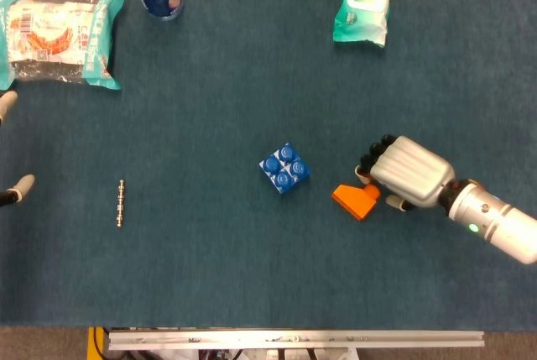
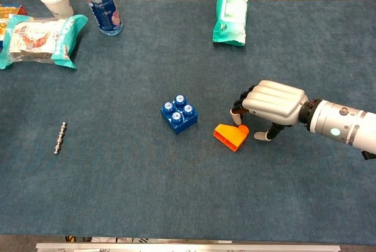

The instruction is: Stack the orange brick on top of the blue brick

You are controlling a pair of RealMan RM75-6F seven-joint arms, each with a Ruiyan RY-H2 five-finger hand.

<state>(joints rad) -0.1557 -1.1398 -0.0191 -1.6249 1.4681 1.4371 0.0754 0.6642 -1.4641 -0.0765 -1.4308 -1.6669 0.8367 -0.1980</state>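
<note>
Small orange plastic brick (image 2: 231, 135) lies tipped on its side on the blue felt-covered table (image 2: 176, 199), not stud-up. It sits just beside the square blue studded plastic brick (image 2: 178, 114), at about 4 o'clock from it in the chest view; the two are apart, not touching. Blue brick is stud-up, so it is ready to receive.

Right hand (image 2: 271, 104) is over the table at 3 o'clock from the orange brick, palm down, fingers curled downward, one pale tip at the brick's near edge. Thumb is lowered to the table on the near side of the hand. Cannot tell whether the fingertips actually touch the brick; it rests on the cloth, so judged not held. Hand posture reads as set for a pinch from the side.

Left hand (image 1: 10, 150): only pale fingertips at the 9 o'clock edge of the head view; state cannot be told.

Judgement: grasp not yet made. Tipped brick may need righting so its underside meets the studs.

Small metal chain link piece (image 2: 59, 137) lies well apart at 9 o'clock, irrelevant.
</note>
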